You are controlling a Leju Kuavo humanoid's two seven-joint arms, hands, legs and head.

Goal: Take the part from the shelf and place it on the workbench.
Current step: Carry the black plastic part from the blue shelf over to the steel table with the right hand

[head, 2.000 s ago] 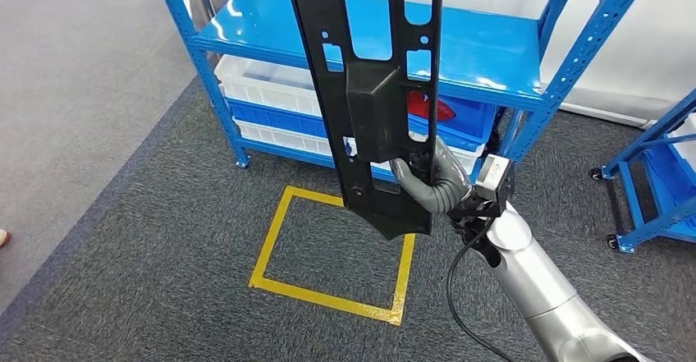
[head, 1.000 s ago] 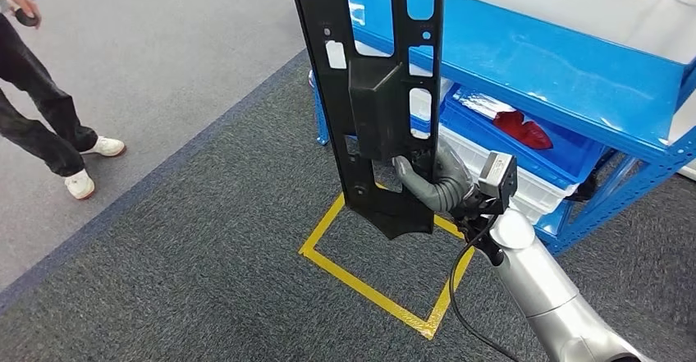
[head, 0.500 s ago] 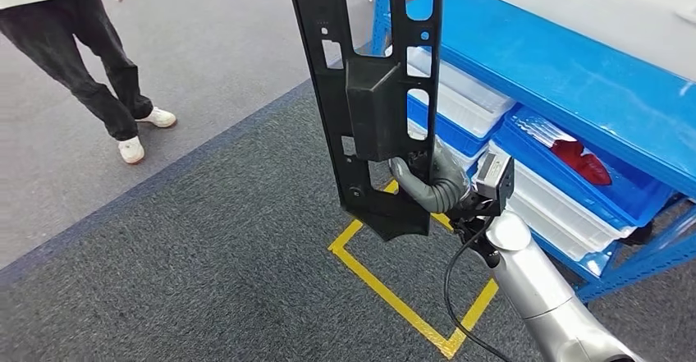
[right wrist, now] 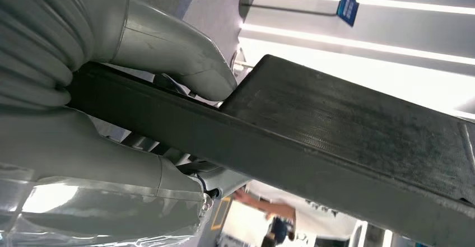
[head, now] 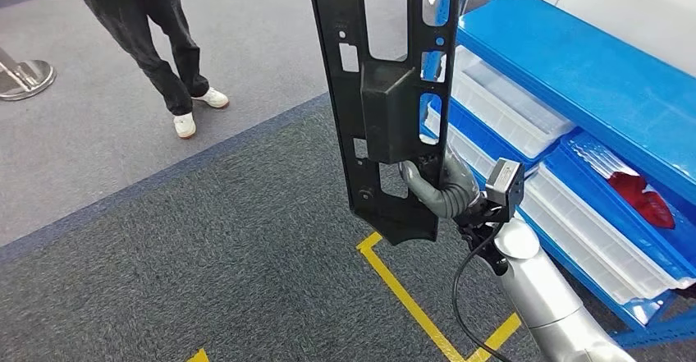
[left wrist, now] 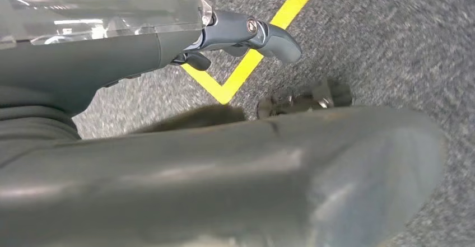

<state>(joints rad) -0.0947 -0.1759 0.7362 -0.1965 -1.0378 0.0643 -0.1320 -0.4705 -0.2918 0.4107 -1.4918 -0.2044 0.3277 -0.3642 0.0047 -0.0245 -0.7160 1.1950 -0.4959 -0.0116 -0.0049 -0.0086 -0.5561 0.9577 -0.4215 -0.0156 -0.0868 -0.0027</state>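
**Right hand carries the black part upright beside the blue shelf**

The right hand [head: 437,188] grips the long black plastic part [head: 386,91] near its lower end, its grey fingers clamped around its side edge. In the right wrist view the thumb [right wrist: 179,54] presses on one face of the panel's edge and the fingers close on the other. The part stands nearly upright in the air, its top running past the upper edge of the head view, and it touches neither shelf nor floor.

The left hand [left wrist: 252,34] hangs over the carpet with nothing in it; its fingers look loosely extended.

Just right of the part stands the blue metal shelf [head: 591,66]. On its lower level sit white bins [head: 505,103] in a row, and a blue bin [head: 636,206] holding a red piece [head: 644,198].

Yellow tape lines [head: 406,296] cross the dark carpet under the arm. A person in dark trousers and white shoes [head: 156,25] stands on the lighter floor, well apart.
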